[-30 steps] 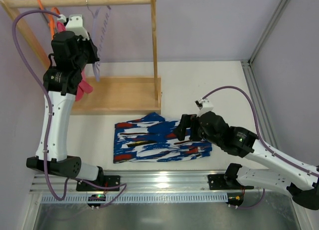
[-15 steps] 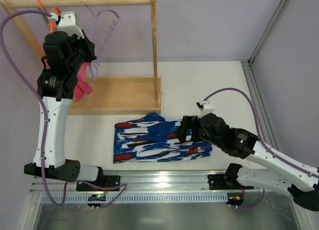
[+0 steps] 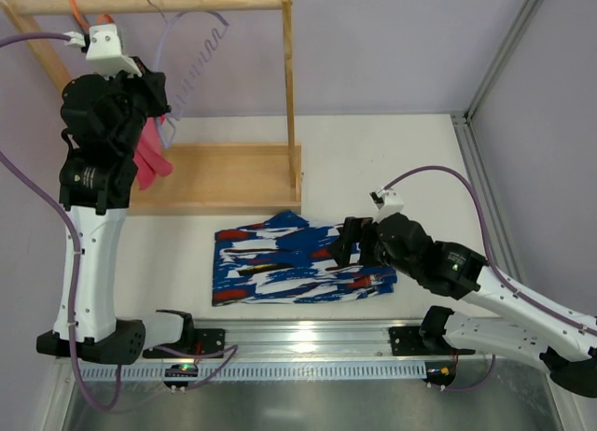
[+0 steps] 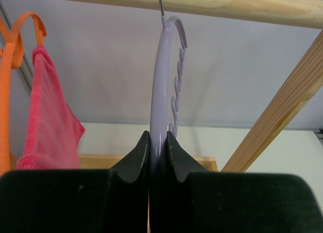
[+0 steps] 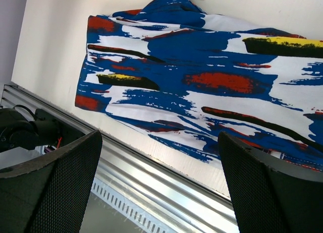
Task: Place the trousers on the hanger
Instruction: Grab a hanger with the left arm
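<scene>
The step in hand looks like fetching the hanger (image 4: pixel 160 92) off the rack, with nothing done to the cloth so far. The left jaws are clenched on the hanger's thin lavender body, which rises straight out from between them. Its ridged arm curves off just above, and its metal hook (image 4: pixel 160 2) crosses in front of the wooden rail (image 4: pixel 242 5) directly overhead. From the left wrist view the hook seems to be lifted off the rail, though the gap itself is too small to be sure of. Beside these jaws, on the side away from the slanting post, are the orange hanger (image 4: pixel 11 46) and the pink cloth (image 4: pixel 48 117), near but apart from the grip. The right jaws stand wide apart and hold nothing. They hover over one end of the trousers (image 5: pixel 212 81), which lie folded flat on the bench (image 3: pixel 401 160) beneath them, well apart from the left jaws and the rack. The next move, as I judge it, asks the left arm to draw the hanger out toward the bench without brushing the orange hanger or the pink cloth. The grip is on a narrow plastic edge, so the hanger may swivel between the jaws if it is carried fast. After that the right jaws must come down and pinch a layer of the trousers, so that the cloth can be fed over the hanger's arm.
</scene>
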You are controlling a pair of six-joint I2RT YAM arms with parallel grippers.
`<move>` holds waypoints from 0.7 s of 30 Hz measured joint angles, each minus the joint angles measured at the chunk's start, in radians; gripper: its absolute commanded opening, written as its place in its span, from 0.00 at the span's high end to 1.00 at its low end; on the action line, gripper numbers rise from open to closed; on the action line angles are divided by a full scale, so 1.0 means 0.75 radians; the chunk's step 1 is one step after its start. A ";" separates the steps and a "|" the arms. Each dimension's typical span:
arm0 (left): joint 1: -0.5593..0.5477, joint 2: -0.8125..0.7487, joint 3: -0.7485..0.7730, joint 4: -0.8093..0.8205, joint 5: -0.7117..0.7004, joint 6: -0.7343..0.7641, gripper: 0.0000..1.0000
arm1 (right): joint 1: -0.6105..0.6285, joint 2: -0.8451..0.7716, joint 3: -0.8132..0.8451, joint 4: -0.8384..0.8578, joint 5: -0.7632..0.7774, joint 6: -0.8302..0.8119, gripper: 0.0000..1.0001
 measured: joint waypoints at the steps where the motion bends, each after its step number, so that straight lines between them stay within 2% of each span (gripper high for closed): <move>1: 0.000 -0.007 -0.013 0.017 -0.002 0.002 1.00 | 0.000 -0.001 0.000 0.000 -0.001 0.003 0.02; 13: 0.000 -0.047 -0.039 0.055 -0.010 0.036 1.00 | 0.000 -0.019 0.000 -0.005 -0.003 0.014 0.02; 19: 0.000 -0.190 -0.126 -0.015 0.001 0.032 1.00 | 0.000 -0.018 0.034 -0.006 -0.037 0.044 0.04; 21: 0.000 -0.262 -0.168 -0.049 0.008 0.025 1.00 | 0.000 0.004 0.110 -0.003 -0.050 0.065 0.08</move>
